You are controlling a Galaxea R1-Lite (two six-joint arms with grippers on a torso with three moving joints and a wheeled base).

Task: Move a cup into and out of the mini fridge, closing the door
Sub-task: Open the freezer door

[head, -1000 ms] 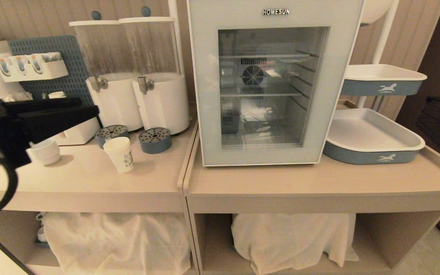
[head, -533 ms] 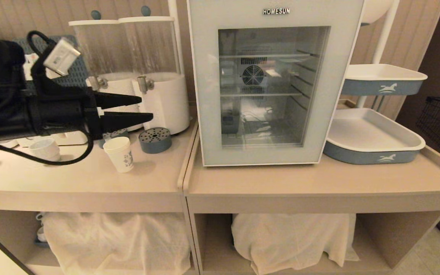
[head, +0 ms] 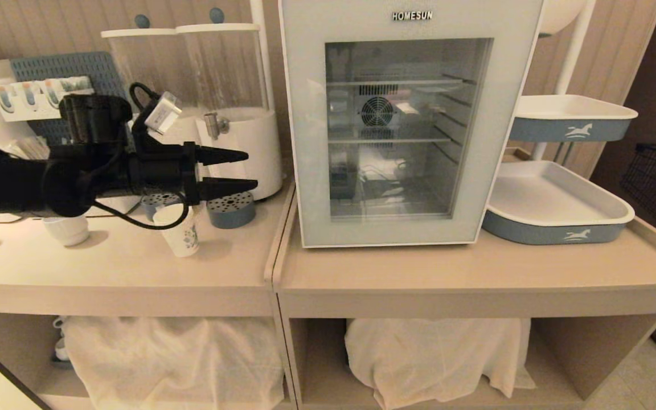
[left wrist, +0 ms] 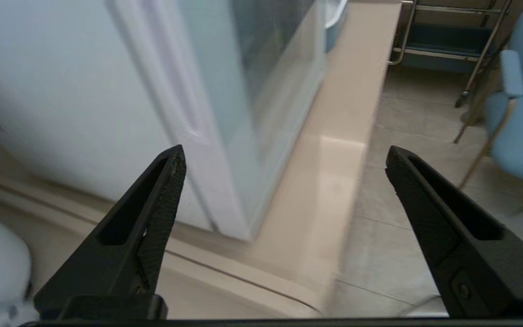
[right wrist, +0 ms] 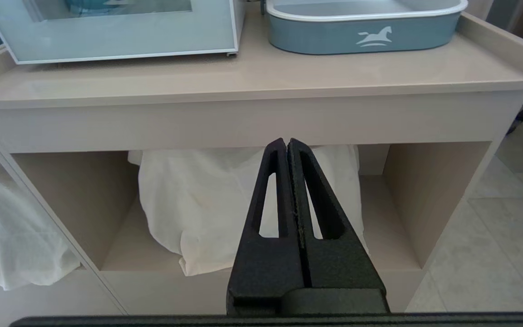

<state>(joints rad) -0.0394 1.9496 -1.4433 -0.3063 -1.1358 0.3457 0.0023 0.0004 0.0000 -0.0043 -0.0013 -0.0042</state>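
The tall white paper cup [head: 183, 238] with small blue print stands on the left counter, partly behind my left arm's cable. The white mini fridge [head: 305, 85] stands to its right with the glass-windowed door [head: 479, 188] closed. My left gripper [head: 252, 169] hovers level above the counter, open and empty, its tips a little short of the fridge's left side and past the cup. In the left wrist view the left gripper [left wrist: 284, 150] faces the door's side edge [left wrist: 184, 113] and the fridge's white side wall [left wrist: 61, 91]. My right gripper [right wrist: 287, 141] is shut and empty, low before the counter's shelf.
Two drink dispensers [head: 242, 136] and blue drip trays [head: 231, 209] stand behind the cup. A squat white cup [head: 67, 230] sits further left. Blue-and-white trays [head: 556, 219] sit right of the fridge. White cloths [head: 436, 359] fill the shelves below.
My left arm has swung in from the left edge, rightward over the cup toward the fridge's left side, and its jaws have spread wider. The right gripper has not moved.
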